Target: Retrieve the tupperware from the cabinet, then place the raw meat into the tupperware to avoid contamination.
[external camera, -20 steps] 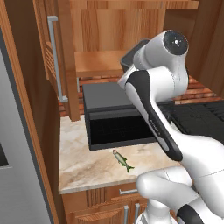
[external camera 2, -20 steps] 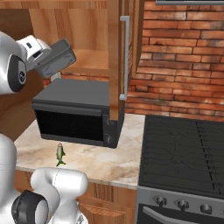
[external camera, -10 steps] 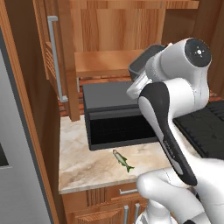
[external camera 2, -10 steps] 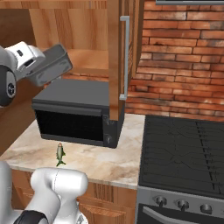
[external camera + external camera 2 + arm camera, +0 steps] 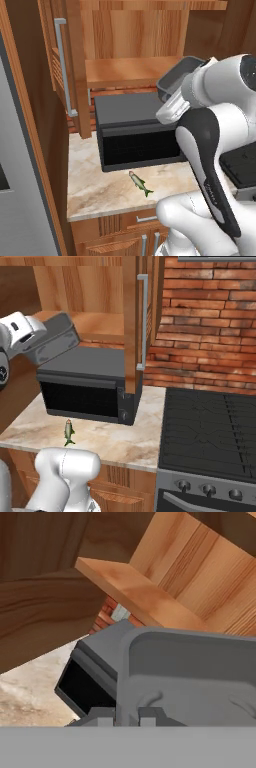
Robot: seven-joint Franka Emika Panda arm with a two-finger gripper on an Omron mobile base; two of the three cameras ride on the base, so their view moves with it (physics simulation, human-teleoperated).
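Claw (image 5: 126, 714) clamped on the tupperware (image 5: 181, 80) rim, carrying it above the microwave (image 5: 135, 130). From my tub, the raw meat (image 5: 140, 183) lies toward seven o'clock on the counter (image 5: 95, 192), long axis running ten-to-four.

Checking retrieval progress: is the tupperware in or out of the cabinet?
Out. The tupperware hangs tilted in front of the shelf, above the microwave, carried by the arm.

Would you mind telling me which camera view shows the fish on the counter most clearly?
The right base view: the fish lies in open sight on the marble counter before the microwave. The left base view also shows it, close beside the robot's white body.
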